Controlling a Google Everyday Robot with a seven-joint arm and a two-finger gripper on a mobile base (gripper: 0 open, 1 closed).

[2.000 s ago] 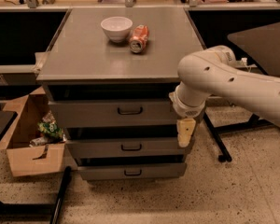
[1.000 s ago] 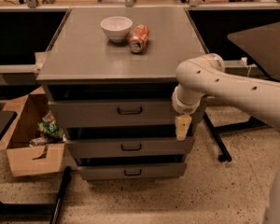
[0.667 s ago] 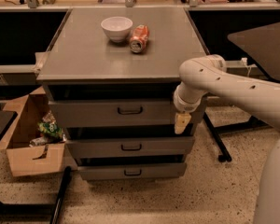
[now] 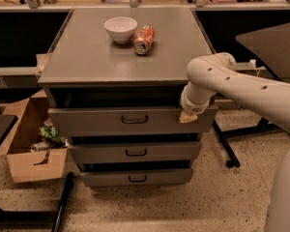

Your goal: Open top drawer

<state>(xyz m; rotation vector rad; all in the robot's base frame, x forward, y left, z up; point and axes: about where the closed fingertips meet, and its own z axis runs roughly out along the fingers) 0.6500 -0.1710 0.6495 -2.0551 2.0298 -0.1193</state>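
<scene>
The top drawer (image 4: 96,121) is the widest grey drawer of the cabinet, with a small dark bar handle (image 4: 134,119) at its centre. A dark gap shows between its front and the cabinet top. My gripper (image 4: 187,116) hangs from the white arm (image 4: 232,83) at the right end of the top drawer's front, far right of the handle. Two narrower grey drawers, the middle one (image 4: 135,152) and the bottom one (image 4: 135,178), sit below it.
A white bowl (image 4: 120,29) and a red can on its side (image 4: 143,39) lie on the cabinet top (image 4: 87,57). An open cardboard box with trash (image 4: 34,144) stands on the floor at left. A dark table with a black leg (image 4: 224,146) stands at right.
My gripper has come down to the right end of the top drawer's front. The top drawer has come out a little; the other drawers have not visibly moved.
</scene>
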